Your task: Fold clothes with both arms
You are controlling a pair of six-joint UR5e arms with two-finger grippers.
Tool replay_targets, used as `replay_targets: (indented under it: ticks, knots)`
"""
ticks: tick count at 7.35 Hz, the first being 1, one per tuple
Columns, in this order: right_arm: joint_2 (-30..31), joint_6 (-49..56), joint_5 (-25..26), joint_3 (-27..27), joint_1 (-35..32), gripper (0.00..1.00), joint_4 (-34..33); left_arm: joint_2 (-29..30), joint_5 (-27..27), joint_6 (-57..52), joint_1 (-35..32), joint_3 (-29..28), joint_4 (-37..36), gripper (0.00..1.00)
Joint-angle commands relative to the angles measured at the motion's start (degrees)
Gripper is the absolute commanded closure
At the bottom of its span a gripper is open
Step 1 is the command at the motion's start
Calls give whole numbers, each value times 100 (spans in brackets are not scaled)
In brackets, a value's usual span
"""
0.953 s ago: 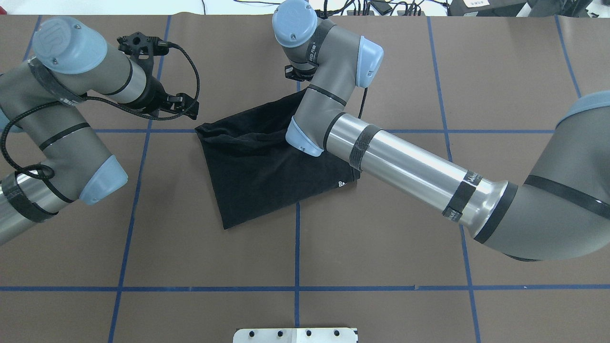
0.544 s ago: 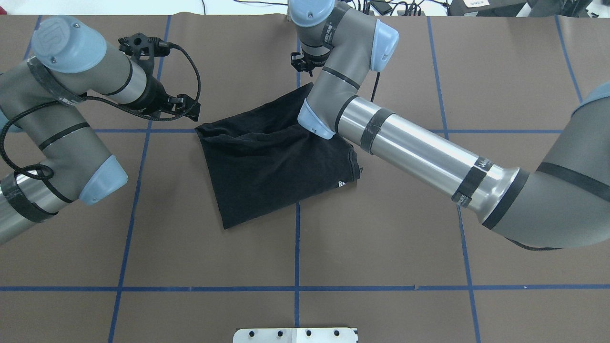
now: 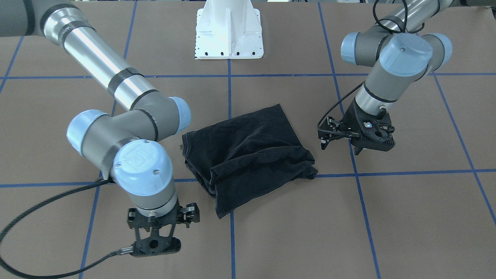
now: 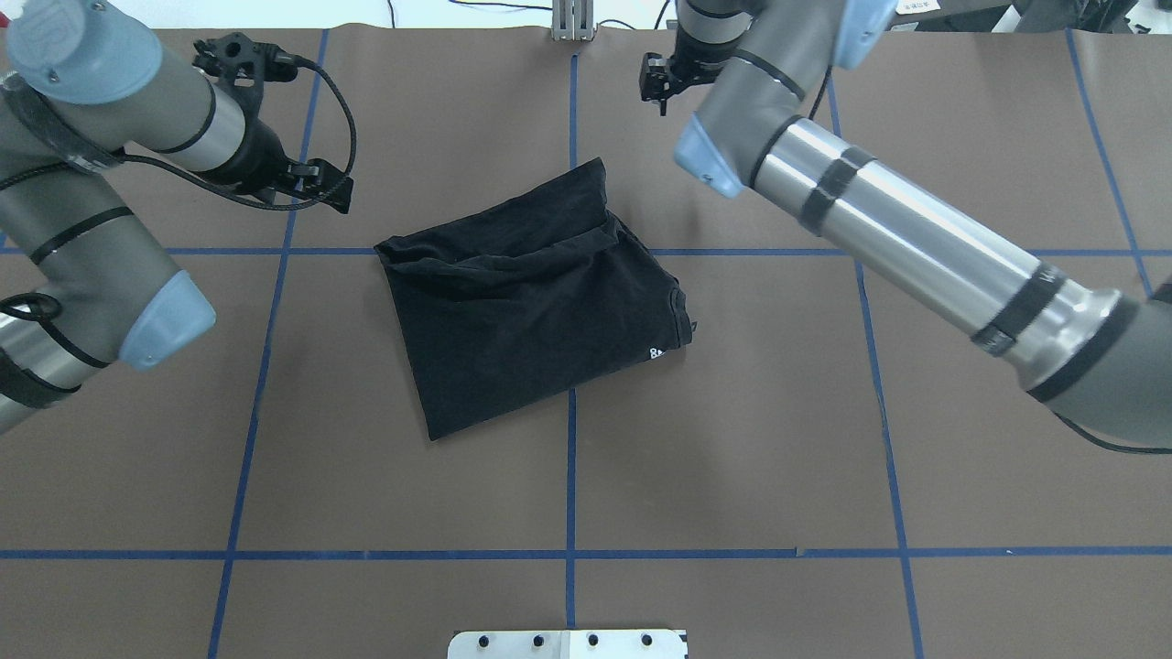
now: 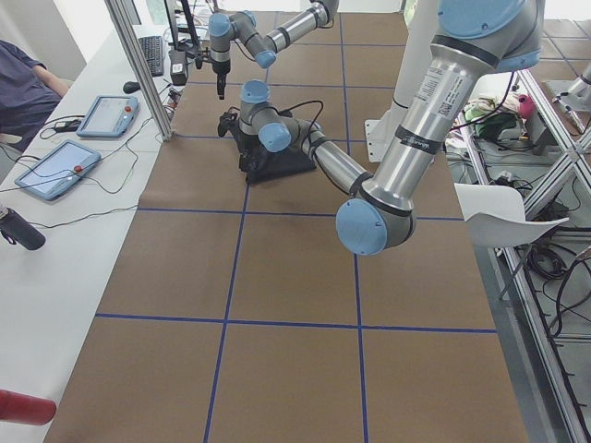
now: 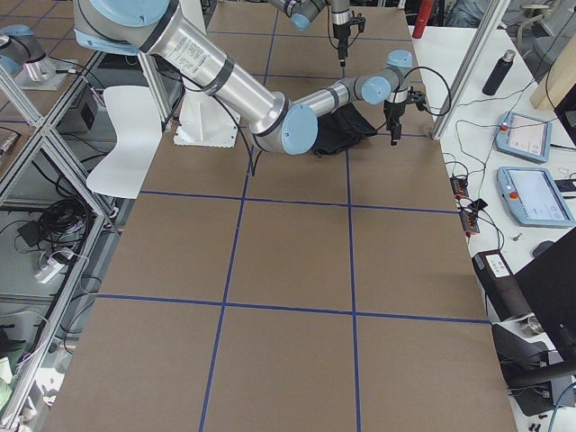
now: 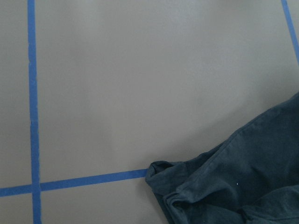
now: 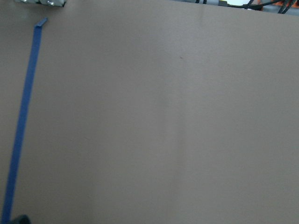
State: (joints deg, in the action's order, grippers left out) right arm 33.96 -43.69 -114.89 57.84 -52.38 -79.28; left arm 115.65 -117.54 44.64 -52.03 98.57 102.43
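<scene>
Right arm (image 4: 916, 243) swung away, wrinkled black T-shirt (image 4: 522, 311) folded roughly square

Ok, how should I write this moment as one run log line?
T-shirt: folded, on table, unheld | left gripper: off shirt, beside it | right gripper: off shirt, near table's far edge | jaws: unclear

Overhead from behind the robot's base (image 4: 568, 644), front view facing it, both sharing the black T-shirt (image 4: 522, 311), end views along the tabletop (image 5: 295, 268), wrist views close above.
</scene>
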Motion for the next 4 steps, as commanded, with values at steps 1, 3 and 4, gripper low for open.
replay_targets:
  ticks: [1,3,4]
  knots:
    - [1756,885,-480,1759,-516,1,-113,-524,-41,-1329,-586,250,-267,0]
    - [2743,2138,-596,2929,-974,1,-961,-1033,-41,-2752,-1367,250,-285,0]
    - [3296,2868,-605,3422,-1324,1,-1262,-1288,-41,-3586,-1850,207,-285,0]
